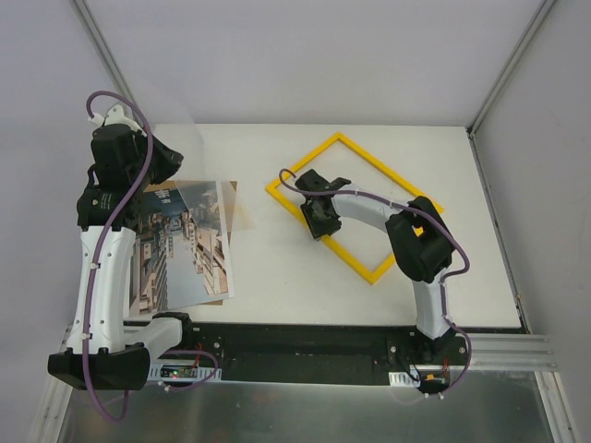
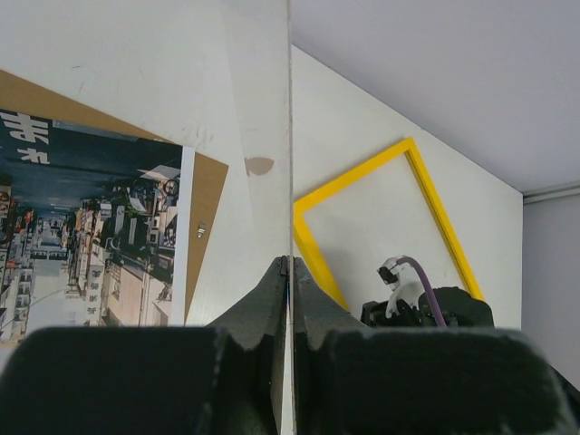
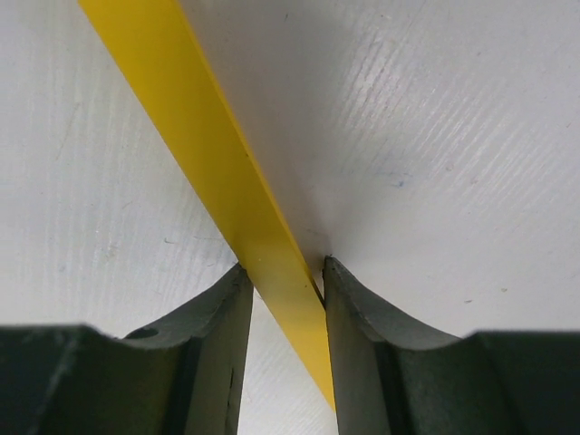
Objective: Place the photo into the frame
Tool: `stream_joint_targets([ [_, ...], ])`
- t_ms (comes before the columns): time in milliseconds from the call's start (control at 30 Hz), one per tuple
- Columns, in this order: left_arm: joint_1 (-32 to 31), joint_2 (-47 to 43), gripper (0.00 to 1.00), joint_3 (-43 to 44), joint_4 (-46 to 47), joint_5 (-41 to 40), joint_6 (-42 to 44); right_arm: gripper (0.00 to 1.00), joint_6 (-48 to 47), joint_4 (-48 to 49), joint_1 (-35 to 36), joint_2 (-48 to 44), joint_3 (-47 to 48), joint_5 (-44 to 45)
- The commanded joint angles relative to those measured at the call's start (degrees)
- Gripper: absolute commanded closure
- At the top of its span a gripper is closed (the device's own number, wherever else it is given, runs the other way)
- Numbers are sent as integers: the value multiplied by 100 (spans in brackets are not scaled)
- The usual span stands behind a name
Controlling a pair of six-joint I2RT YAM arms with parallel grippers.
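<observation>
The photo (image 1: 180,245), a street scene with white edges, lies at the table's left on a brown backing board (image 1: 229,198); in the left wrist view the photo (image 2: 91,245) is at the left. The yellow frame (image 1: 388,172) lies flat as a diamond at the centre right. My left gripper (image 1: 174,159) hangs above the photo's far end, shut on a clear thin sheet (image 2: 290,136) seen edge-on between its fingertips (image 2: 290,263). My right gripper (image 1: 319,229) is down on the frame's near-left bar (image 3: 215,154), jaws part open with the bar between them.
The backing board (image 2: 207,195) juts out past the photo's edge. The frame (image 2: 353,177) encloses bare white table. A black rail runs along the near edge (image 1: 305,346), and grey walls stand to both sides.
</observation>
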Motion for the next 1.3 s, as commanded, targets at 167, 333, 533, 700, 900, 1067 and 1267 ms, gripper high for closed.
stream_joint_targets([
  [167, 72, -120, 100, -18, 311, -71, 17, 62, 784, -533, 221, 717, 928, -187],
  [333, 72, -111, 100, -80, 329, -62, 43, 67, 995, -604, 282, 831, 1060, -151],
  [533, 81, -94, 100, -115, 390, -27, 17, 70, 1136, -604, 326, 928, 1192, -186],
  [700, 81, -102, 100, -124, 417, -27, 35, 52, 856, -674, 441, 1034, 1333, -169],
  [900, 81, -85, 100, -150, 434, -1, 26, 48, 521, -771, 493, 1104, 1290, -292],
  [1067, 89, -120, 100, -150, 434, -36, 87, 63, 231, -709, 494, 1008, 1113, -441],
  [1267, 81, -155, 100, -106, 443, -80, 140, 88, 231, -990, 467, 1025, 1543, -616],
])
